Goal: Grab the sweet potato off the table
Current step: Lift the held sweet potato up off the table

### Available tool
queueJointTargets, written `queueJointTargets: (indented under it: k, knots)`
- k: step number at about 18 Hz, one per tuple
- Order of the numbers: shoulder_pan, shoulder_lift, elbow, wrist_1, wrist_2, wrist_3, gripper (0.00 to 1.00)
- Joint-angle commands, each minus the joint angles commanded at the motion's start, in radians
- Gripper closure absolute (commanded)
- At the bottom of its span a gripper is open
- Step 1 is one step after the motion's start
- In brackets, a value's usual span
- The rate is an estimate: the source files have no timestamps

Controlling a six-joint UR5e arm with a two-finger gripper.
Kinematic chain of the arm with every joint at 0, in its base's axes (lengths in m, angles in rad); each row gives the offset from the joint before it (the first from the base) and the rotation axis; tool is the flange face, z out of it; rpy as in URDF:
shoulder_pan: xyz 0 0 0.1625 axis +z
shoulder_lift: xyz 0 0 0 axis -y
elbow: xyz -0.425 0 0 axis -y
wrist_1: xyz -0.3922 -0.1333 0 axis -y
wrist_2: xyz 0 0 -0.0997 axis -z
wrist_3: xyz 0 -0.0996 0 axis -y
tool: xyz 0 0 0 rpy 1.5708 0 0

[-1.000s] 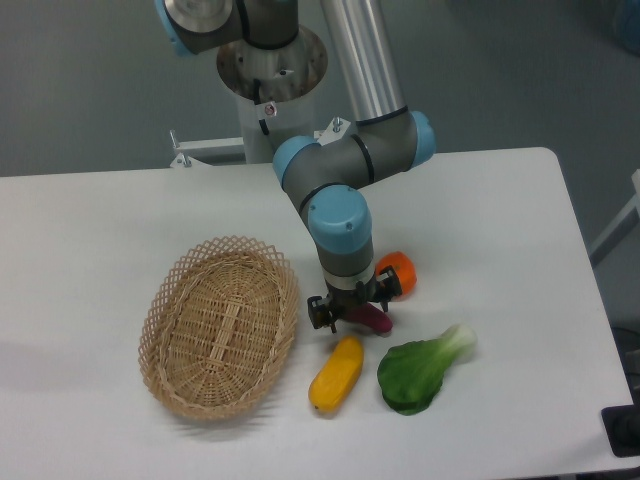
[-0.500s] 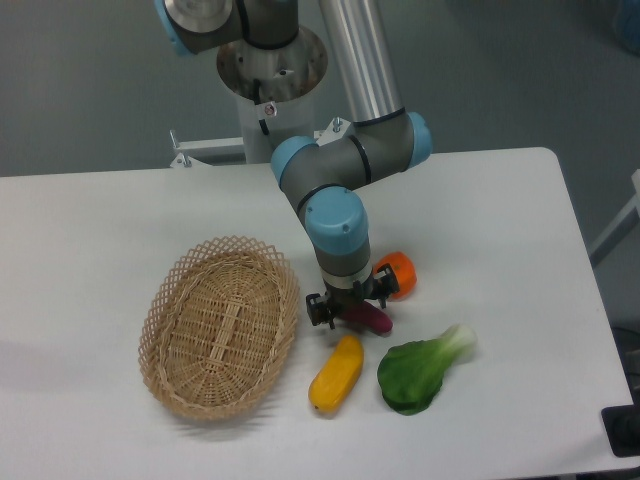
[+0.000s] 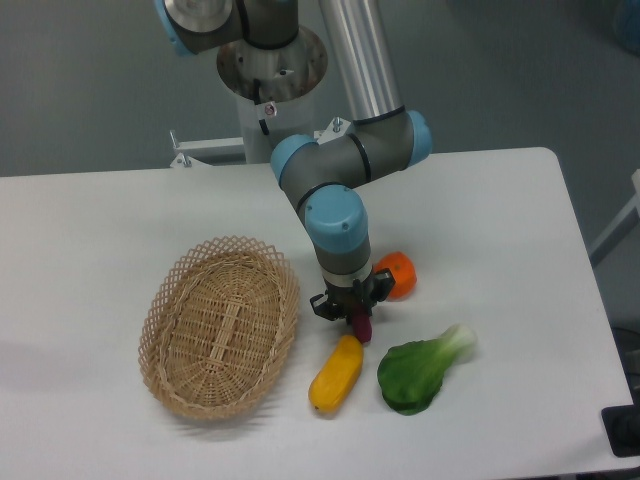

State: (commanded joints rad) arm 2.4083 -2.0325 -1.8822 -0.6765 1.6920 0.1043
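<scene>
Arm bent down from the table's (image 3: 120, 215) far edge, wrist vertical | gripper (image 3: 352, 312) pinching the potato (image 3: 362, 327), you see it lying level mid-table, between orange (image 3: 396, 274) and yellow vegetable (image 3: 337, 373).

lab | bare white table (image 3: 120, 220) | pedestal-mounted robot arm (image 3: 345, 170) | grey floor (image 3: 100, 80)

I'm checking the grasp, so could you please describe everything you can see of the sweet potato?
The sweet potato is a small purple-magenta tuber with smooth-looking skin. Only its front part shows, sticking out in front of the gripper, which is shut on it and hides the back end. It lies about level, pointing to the front, its tapered tip right by the yellow vegetable. Whether it has left the table cannot be told. An orange fruit sits behind it.
</scene>
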Motion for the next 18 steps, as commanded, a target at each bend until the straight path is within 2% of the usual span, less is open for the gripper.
queueJointTargets:
  k: [4, 7, 10, 14, 18]
  knots:
    - [0.0, 0.008, 0.002, -0.002, 0.0, 0.028, 0.75]
    - [0.002, 0.024, 0.012, -0.002, 0.03, 0.087, 0.76]
    - [0.002, 0.058, 0.05, -0.011, 0.1, 0.217, 0.76]
    - [0.006, 0.121, 0.119, -0.012, 0.094, 0.371, 0.75]
    - [0.023, 0.133, 0.193, -0.008, 0.06, 0.599, 0.75]
